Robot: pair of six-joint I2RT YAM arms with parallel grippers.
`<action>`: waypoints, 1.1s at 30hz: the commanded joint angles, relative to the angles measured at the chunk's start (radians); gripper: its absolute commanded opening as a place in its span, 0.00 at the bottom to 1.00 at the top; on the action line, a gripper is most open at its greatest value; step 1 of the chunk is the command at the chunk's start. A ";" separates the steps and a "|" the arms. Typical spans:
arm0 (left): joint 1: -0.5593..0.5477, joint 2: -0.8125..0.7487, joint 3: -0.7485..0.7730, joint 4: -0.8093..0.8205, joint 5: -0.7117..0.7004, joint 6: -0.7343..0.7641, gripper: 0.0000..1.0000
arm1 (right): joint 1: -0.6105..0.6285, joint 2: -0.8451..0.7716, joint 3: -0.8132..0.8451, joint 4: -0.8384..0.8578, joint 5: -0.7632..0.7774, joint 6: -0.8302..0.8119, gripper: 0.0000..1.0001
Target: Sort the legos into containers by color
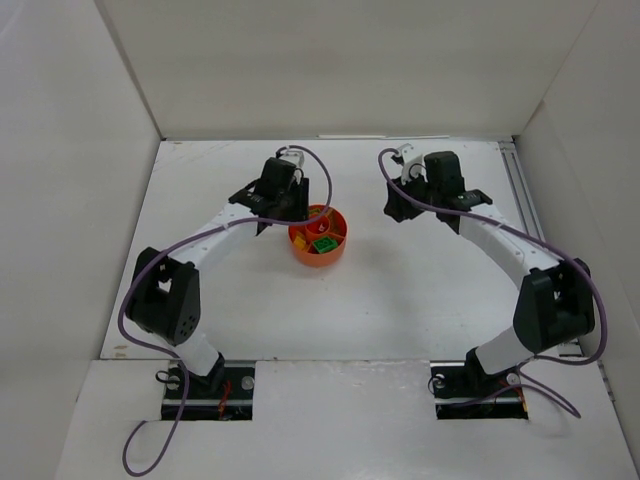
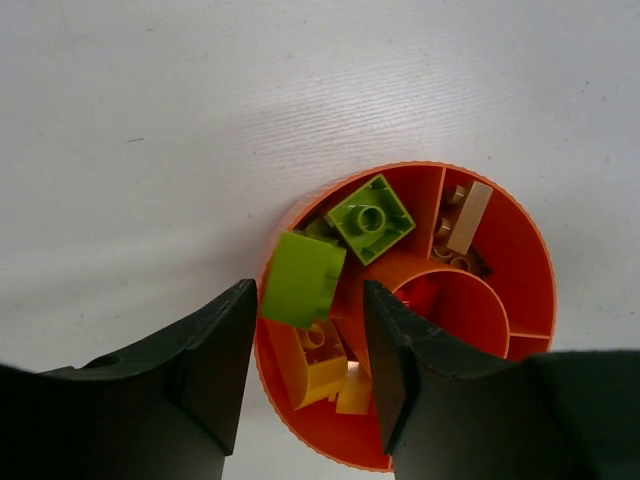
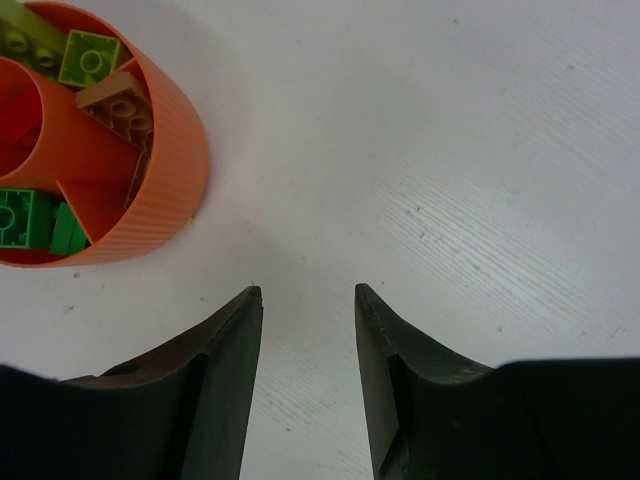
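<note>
The round orange dish stands mid-table, with several legos in its sections. In the left wrist view the dish holds a lime brick, tan bricks, yellow bricks and a red one in the central cup. Another lime brick lies tilted at the rim. My left gripper is open right over it, its jaws clear of the brick; the gripper is at the dish's left edge. My right gripper is open and empty over bare table, to the right of the dish.
Green bricks lie in the dish's near section. White walls enclose the table on the left, back and right. A rail runs along the right edge. The right gripper hovers a hand's width from the dish.
</note>
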 commanded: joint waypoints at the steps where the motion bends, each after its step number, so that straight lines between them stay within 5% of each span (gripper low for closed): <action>1: -0.024 -0.040 0.012 -0.019 -0.037 -0.009 0.44 | -0.007 -0.056 -0.015 0.022 -0.004 -0.011 0.48; 11: -0.044 -0.125 0.002 -0.037 -0.028 -0.028 0.54 | -0.007 -0.107 -0.044 0.032 0.005 -0.011 0.52; 15: -0.044 -0.255 -0.007 -0.037 -0.088 -0.048 1.00 | -0.017 -0.130 -0.044 0.032 0.024 0.010 0.61; 16: -0.044 -0.279 -0.007 -0.054 -0.127 -0.098 1.00 | -0.026 -0.144 -0.044 0.032 0.024 0.011 0.65; 18: -0.044 -0.322 0.004 -0.100 -0.218 -0.153 1.00 | -0.038 -0.170 -0.053 0.032 0.024 0.021 1.00; 21: -0.006 -0.375 0.035 -0.222 -0.393 -0.338 1.00 | -0.050 -0.216 -0.062 0.032 0.034 0.040 1.00; 28: 0.265 -0.426 -0.062 -0.312 -0.327 -0.483 1.00 | -0.081 -0.354 -0.122 -0.007 0.225 0.145 1.00; 33: 0.313 -0.435 -0.091 -0.301 -0.288 -0.483 1.00 | -0.090 -0.448 -0.167 -0.007 0.363 0.184 1.00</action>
